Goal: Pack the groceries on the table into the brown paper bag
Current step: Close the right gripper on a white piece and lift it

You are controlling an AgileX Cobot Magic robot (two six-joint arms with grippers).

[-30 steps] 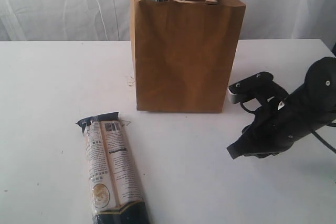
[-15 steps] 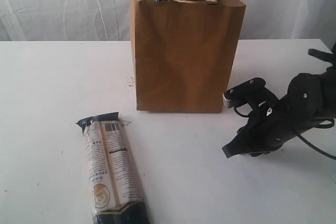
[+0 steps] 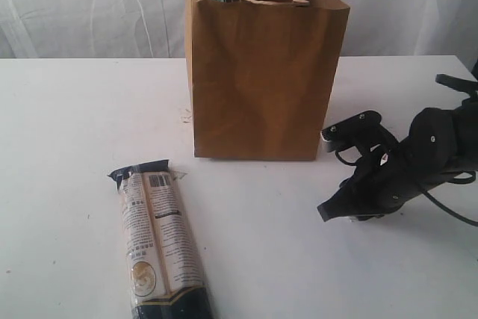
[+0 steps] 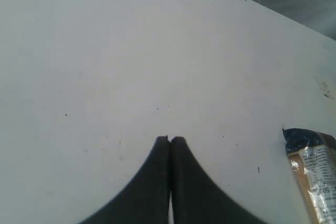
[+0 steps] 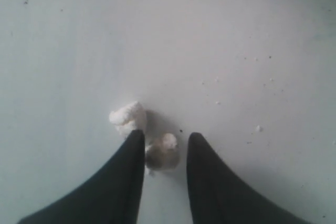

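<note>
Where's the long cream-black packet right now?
In the exterior view the long cream-black packet lies flat on the table at the lower left, in front and left of the brown paper bag, well apart from the right claw.

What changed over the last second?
The right gripper moved slightly down toward the table. Its jaws are apart, and nothing was picked up or released. The long cream-black packet and brown paper bag stayed put.
</note>
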